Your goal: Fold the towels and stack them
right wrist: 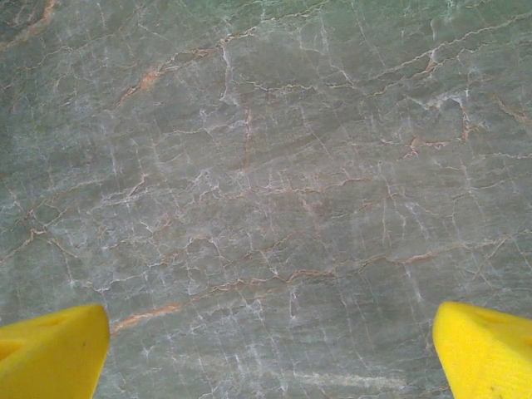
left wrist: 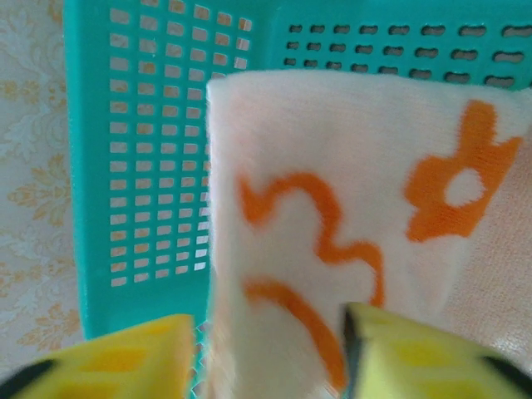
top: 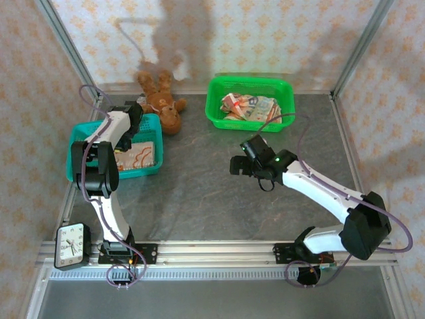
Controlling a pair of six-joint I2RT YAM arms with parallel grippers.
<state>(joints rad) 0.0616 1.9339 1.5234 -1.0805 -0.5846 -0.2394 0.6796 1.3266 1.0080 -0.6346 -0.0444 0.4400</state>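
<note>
Top view: my left arm [top: 99, 169] dips into the teal basket [top: 151, 121], where an orange-flowered towel [top: 138, 157] lies; more towels [top: 249, 106] sit in the green basket [top: 214, 106]. Left wrist: my left jaws stand released, either side of that towel [left wrist: 332, 166]. Right wrist: my right jaws hang released above the bench [right wrist: 266, 183].

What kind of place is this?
Likely a robot lab test cell, not a home: two arms bolted to a metal rail at the table edge, wallpapered panels on a metal frame, and staged props like a green basket of towels.
</note>
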